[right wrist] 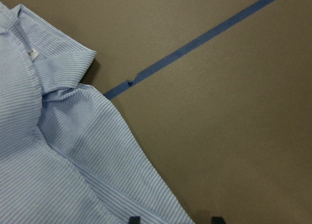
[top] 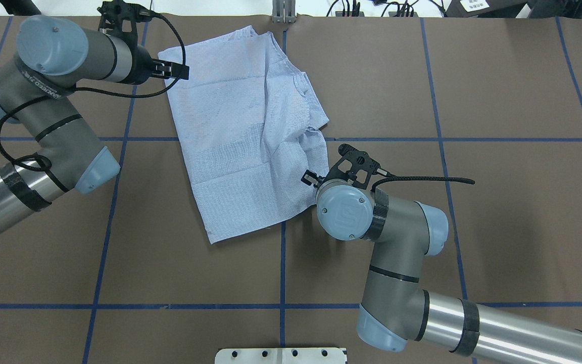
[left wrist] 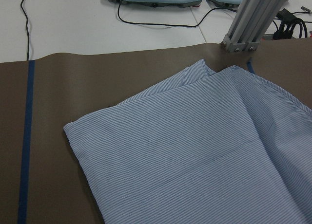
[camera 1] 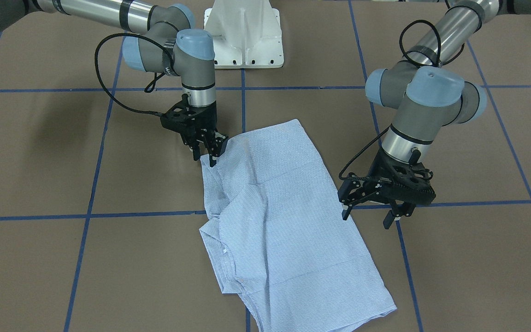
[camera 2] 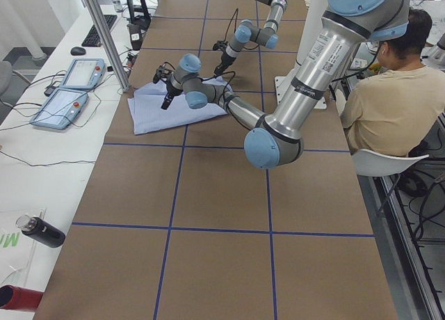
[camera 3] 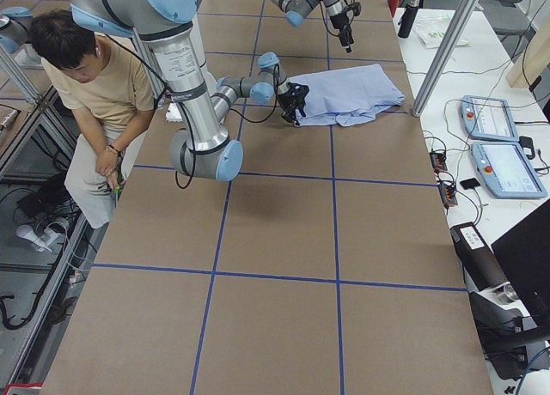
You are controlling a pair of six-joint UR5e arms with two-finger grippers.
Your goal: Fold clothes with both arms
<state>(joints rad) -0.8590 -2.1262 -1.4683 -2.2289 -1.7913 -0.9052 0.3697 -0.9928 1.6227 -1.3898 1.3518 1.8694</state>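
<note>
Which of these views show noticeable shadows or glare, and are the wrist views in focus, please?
Front-facing view: a soft arm shadow darkens the table, and glare streaks the silver tube of the right arm. Overhead view: the shirt is evenly lit, with a faint shadow at right. Both wrist views: sharp, the stripes clearly resolved.

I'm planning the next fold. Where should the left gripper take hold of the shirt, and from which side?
Likely the far left corner of the striped shirt, which lies flat, away from the rumpled collar side. The open left gripper hovers beside that edge, so come in low from outside the cloth, over bare table, slipping one finger under.
</note>
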